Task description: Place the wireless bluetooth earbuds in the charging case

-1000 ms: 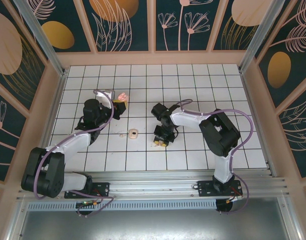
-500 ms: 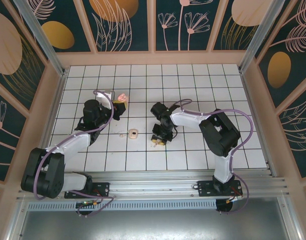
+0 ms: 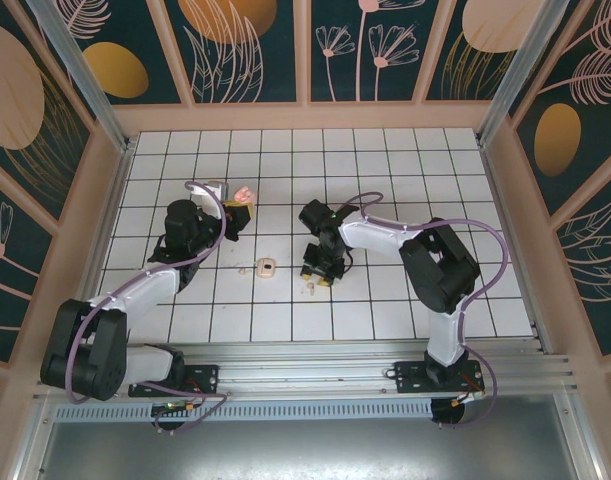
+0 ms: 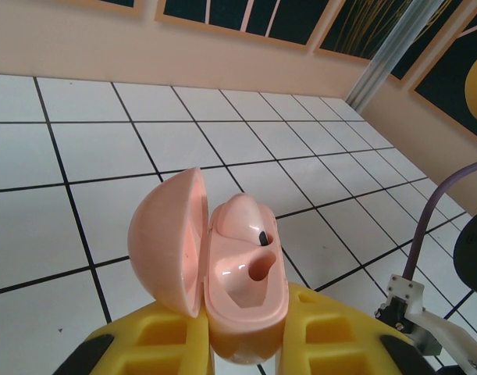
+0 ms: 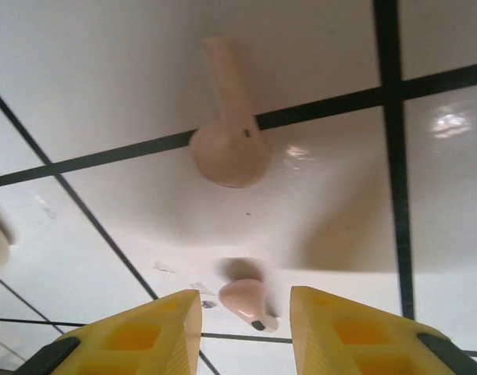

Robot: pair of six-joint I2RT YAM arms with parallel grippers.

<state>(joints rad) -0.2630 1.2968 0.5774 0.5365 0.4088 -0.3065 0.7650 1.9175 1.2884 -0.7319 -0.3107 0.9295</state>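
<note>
case (image 4: 242,273) clamped in the left claw (image 4: 246,348), lid open
right claw (image 5: 244,295) is spread over the tiles (image 5: 105,78), one earbud (image 5: 246,301) loose between its fingers, a second earbud (image 5: 229,144) lying just beyond.

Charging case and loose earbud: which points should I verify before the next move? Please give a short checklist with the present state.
1. Charging case held by left tool: ok, clamped between its yellow fingers.
2. Lid open: ok.
3. Free pocket in the case: ok, one is empty, the other seems filled.
4. Earbud gripped by right tool: not ok, it sits between the open fingers, touching neither.
5. Earbud's orientation for insertion: cannot tell.
</note>
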